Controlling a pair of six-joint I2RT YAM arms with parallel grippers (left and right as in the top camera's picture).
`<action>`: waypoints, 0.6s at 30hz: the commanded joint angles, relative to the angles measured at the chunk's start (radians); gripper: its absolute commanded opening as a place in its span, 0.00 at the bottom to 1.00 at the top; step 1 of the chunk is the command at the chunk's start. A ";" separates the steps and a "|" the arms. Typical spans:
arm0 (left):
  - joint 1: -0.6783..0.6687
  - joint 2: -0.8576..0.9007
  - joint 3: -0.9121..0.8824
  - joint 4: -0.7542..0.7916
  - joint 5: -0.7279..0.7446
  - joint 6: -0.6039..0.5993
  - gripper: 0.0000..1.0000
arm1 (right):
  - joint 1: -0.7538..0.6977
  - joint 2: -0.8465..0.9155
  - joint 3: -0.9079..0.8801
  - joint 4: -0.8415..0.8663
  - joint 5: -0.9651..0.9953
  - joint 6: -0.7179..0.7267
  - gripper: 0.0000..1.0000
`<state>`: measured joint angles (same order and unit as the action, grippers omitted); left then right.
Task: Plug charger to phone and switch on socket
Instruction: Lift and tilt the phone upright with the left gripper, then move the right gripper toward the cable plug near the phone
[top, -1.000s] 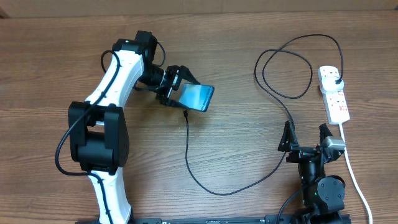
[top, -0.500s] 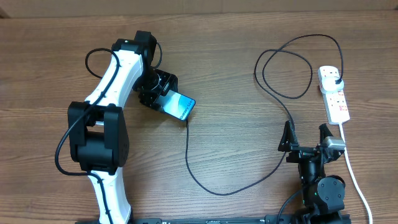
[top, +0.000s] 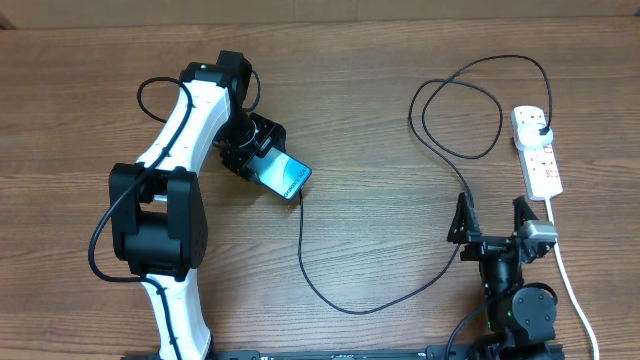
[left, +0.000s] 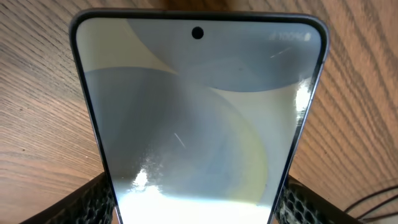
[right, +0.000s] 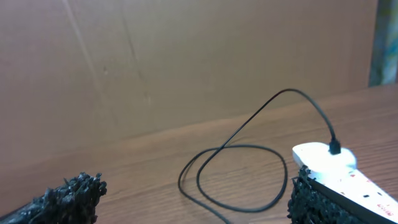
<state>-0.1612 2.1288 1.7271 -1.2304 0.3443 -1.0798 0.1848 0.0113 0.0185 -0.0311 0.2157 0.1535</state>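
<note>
Wood-grain bench: phone (top: 287, 177) in the left jaws, charger (top: 301, 240) tip at its free end.

Left jaws clamp the phone across its width (a pad on each long edge in the wrist view). Its long axis runs diagonally down-right in the overhead view. The connector tip (top: 300, 198) lies just beside that lower end, contact unclear, and the cable trails off toward the robot. Right jaws stand wide and empty, nearer the socket (top: 540, 152), with the plug (top: 541, 129) already seated. Likely next: line the tip up with the phone's axis.

No legible text except "100%" on the phone screen: otherwise only faint, unreadable marks on the phone (left: 198, 118) screen and the socket (top: 538, 152)
</note>
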 joint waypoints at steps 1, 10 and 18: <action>0.002 -0.006 0.029 -0.008 0.056 0.034 0.56 | 0.005 -0.008 -0.011 0.019 -0.015 0.009 1.00; -0.004 -0.006 0.029 -0.016 0.150 0.034 0.56 | 0.005 -0.008 0.011 0.065 -0.221 0.009 1.00; -0.027 -0.006 0.029 -0.023 0.143 0.034 0.56 | 0.005 0.164 0.324 -0.152 -0.222 -0.055 1.00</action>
<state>-0.1753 2.1288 1.7275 -1.2430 0.4595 -1.0622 0.1848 0.0910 0.2047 -0.1467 0.0040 0.1493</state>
